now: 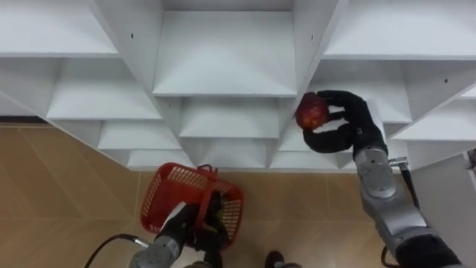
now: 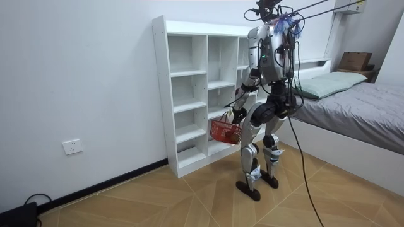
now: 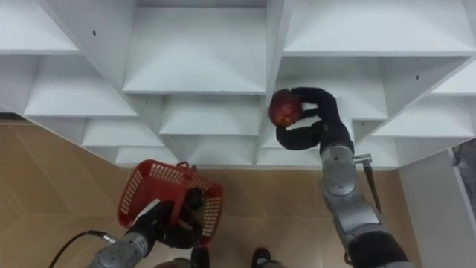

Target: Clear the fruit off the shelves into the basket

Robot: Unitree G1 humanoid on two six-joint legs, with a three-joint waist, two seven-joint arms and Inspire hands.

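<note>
**At the shelf's front edge: fruit gripped, basket waiting low**

At the front of a compartment on my right, the red fruit (image 1: pixel 312 112) sits in my right hand (image 1: pixel 355 123). My fingers curl round one side and my thumb round the other. I judge the wrap is that full because a round thing would roll from a looser hold once it leaves the shelf. The fruit is level with the shelf's front edge, just beside an upright, and well apart from the basket.

The basket (image 1: pixel 165 195) hangs down by my thigh on my left. My left hand (image 1: pixel 208 223) is closed round its handle, so the mouth faces up, ready for a drop. Whether anything lies in it I cannot tell.

I stand close before the closet (image 1: pixel 223 59), with both shelf and basket in reach. The fruit's next trip, I reckon, is down and across.
</note>
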